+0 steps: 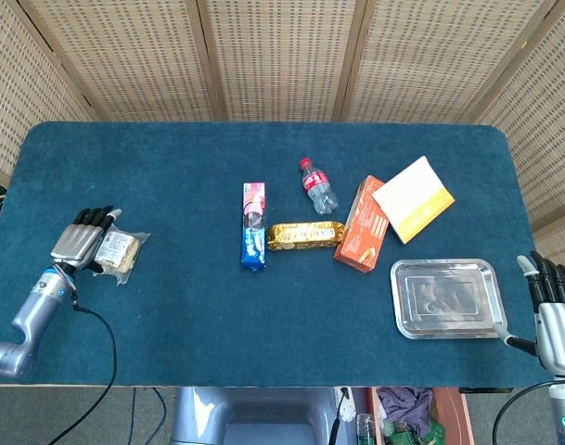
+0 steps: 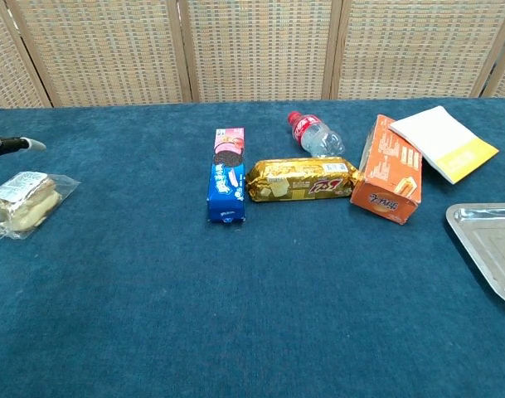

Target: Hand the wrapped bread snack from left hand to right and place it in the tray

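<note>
I'm seeing a blue cookie pack (image 1: pixel 253 226) lying lengthwise at the centre of the blue desk (image 1: pixel 171 167). A gold snack packet (image 1: pixel 305 235) is sitting just right of it, touching an orange box (image 1: pixel 362 225). A small cola bottle (image 1: pixel 317 186) is lying above the gold packet. A white-and-yellow booklet (image 1: pixel 413 197) is resting on the box's upper right. Wicker screens (image 1: pixel 282 56) are filling the top of the frame.

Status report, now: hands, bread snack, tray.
Left hand at the wrapped bread snack, grip unconfirmed. Right hand open beside the tray. Snack on the table, path unobstructed.
</note>
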`<state>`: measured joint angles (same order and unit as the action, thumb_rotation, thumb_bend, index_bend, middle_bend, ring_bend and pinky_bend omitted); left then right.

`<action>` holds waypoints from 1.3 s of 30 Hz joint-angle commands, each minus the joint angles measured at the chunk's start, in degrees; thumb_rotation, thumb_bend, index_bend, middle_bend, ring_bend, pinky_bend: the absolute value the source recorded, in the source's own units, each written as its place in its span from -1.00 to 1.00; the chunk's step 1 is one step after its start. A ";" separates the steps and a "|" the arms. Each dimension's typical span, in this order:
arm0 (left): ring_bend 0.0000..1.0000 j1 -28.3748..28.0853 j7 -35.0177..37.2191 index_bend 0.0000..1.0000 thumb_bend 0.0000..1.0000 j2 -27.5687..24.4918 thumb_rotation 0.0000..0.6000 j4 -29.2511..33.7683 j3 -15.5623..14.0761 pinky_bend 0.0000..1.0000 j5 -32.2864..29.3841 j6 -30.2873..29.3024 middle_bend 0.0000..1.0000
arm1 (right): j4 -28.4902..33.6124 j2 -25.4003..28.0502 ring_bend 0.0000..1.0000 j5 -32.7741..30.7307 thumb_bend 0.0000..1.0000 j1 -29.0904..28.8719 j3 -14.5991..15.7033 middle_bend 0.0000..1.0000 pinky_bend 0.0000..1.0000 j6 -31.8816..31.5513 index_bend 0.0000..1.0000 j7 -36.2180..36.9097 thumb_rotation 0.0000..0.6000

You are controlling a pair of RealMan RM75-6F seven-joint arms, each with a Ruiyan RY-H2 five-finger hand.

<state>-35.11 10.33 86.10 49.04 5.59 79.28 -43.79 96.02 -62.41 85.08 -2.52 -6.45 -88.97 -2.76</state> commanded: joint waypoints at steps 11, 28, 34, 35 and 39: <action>-0.11 0.51 -2.47 -0.14 -1.00 -6.04 1.00 10.18 2.34 -0.22 -1.92 -5.37 0.37 | 0.13 0.49 -1.00 0.19 -1.00 0.21 0.11 -1.00 -1.00 -0.28 -1.00 1.40 1.00; -0.11 -6.31 -17.38 -0.34 -1.00 -7.36 1.00 43.23 1.35 -0.22 11.90 -10.86 0.33 | -0.08 0.76 -1.00 0.22 -1.00 0.09 0.25 -1.00 -1.00 0.07 -1.00 1.99 1.00; -0.11 -10.39 -24.40 -0.41 -1.00 1.09 1.00 39.37 1.75 -0.22 10.08 -6.91 0.31 | -0.39 0.73 -1.00 -0.17 -1.00 0.10 0.29 -1.00 -1.00 0.35 -1.00 2.14 1.00; -0.11 -10.86 -24.23 -0.45 -1.00 2.08 1.00 38.84 1.68 -0.22 9.98 -6.48 0.29 | -0.42 0.72 -1.00 -0.26 -1.00 0.08 0.28 -1.00 -1.00 0.42 -1.00 2.10 1.00; -0.35 -11.86 -23.32 -0.77 -1.00 5.18 1.00 36.88 1.13 -0.37 9.79 -6.15 -0.18 | -0.58 0.59 -1.00 -0.68 -1.00 0.01 0.24 -1.00 -1.00 0.72 -1.00 1.78 1.00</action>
<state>-46.29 -13.19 90.34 86.77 6.99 89.36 -50.41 95.45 -61.81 84.41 -2.50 -6.20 -88.27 -0.98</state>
